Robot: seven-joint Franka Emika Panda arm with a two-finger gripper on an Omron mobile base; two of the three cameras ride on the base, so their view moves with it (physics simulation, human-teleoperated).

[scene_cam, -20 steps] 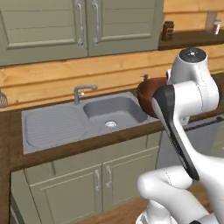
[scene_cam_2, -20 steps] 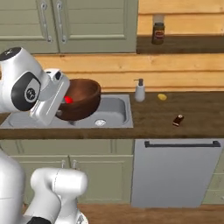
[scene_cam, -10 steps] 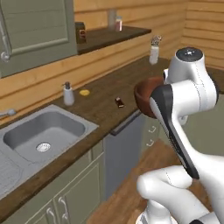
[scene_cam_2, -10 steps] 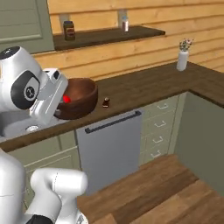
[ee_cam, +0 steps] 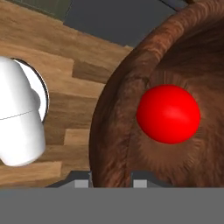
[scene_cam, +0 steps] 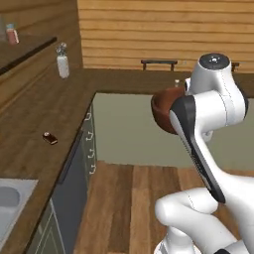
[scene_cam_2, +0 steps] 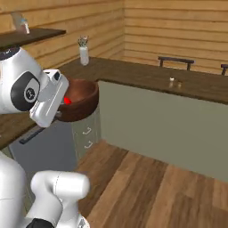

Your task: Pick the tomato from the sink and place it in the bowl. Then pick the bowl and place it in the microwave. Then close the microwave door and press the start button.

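High up in front of the white arm, held off the floor: the bowl [scene_cam_2: 79, 99], brown and round, with the tomato [ee_cam: 168, 113] sitting inside near the middle. Seen from the hand, the bowl's rim runs between the two dark finger tips, one finger [ee_cam: 81, 183] outside the wall and one inside. So the gripper [ee_cam: 110, 181] is clamped on the bowl's edge, squeezing it tight.

A second back, the sink right below the bowl. Half a second back, the sink sliding off to the left and a long counter coming in. Now only a corner of the sink [scene_cam: 11, 201] at the lower left, and a wooden floor [scene_cam_2: 147, 187] plus a long low counter [scene_cam_2: 169, 80] ahead. That means a turn of the base and its cameras, not a move of the kitchen things. Bowl and tomato in the same spot against the arm the whole way.

Tomato step looks done. Bowl step partway: picked up, being carried. Microwave nowhere yet, so probably more turning first. Then door and start button after.

Worth watching: a tilt could roll the tomato out.
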